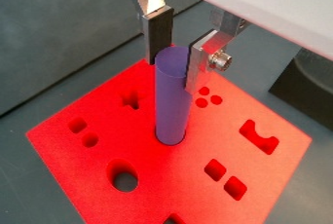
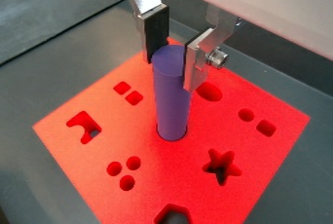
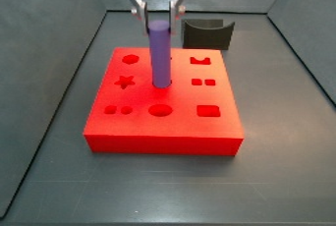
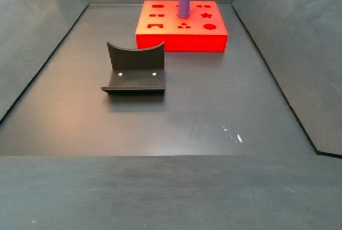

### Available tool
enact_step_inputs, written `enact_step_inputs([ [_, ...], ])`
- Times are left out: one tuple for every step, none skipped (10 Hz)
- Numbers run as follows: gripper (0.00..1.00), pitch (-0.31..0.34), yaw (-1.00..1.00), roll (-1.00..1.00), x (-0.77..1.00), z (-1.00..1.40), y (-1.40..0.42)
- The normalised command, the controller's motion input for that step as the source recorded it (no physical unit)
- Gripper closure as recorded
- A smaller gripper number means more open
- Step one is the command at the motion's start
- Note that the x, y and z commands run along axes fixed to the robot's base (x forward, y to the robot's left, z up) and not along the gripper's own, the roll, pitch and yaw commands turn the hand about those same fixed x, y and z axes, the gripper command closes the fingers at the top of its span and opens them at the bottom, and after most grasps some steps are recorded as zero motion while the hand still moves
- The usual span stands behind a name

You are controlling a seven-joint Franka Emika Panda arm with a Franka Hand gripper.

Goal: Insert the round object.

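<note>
1. Gripper [image 1: 177, 51]: positioned directly above the red block [image 3: 165, 132], fingers pointing down. In both wrist views the two silver finger plates with dark pads [image 2: 154, 33] sit on opposite sides of the upper end of the purple rod [image 2: 169, 96], closed against it; the gripper is gripping the rod.
2. Purple rod: upright, round in cross-section, smooth. Its lower end meets the top face of the red block near the block's centre. In a side view the rod [image 3: 160, 48] stands at the middle of the block, behind the round hole [image 3: 160, 110] in the front row.
3. The lower end is seated in a hole, not only resting on the surface.
4. Red block: flat slab lying on the dark table [image 4: 201, 104], with cut-outs of several shapes in its top face, including a star [image 2: 223, 164], squares and small round holes.
5. Dark grey curved holder [image 4: 135, 70]: stands on the table, well apart from the red block and not touching it. In a side view it shows behind the block [image 3: 207, 32].
</note>
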Motion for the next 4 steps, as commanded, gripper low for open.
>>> enact_step_inputs([
  [1.00, -0.127, -0.04, 0.08, 0.11, -0.94, 0.00],
  [1.00, -0.131, -0.05, 0.08, 0.07, -0.93, 0.00],
  [1.00, 0.000, 0.00, -0.02, 0.11, -0.05, 0.00],
  [1.00, 0.000, 0.00, 0.00, 0.00, 0.00, 0.00],
])
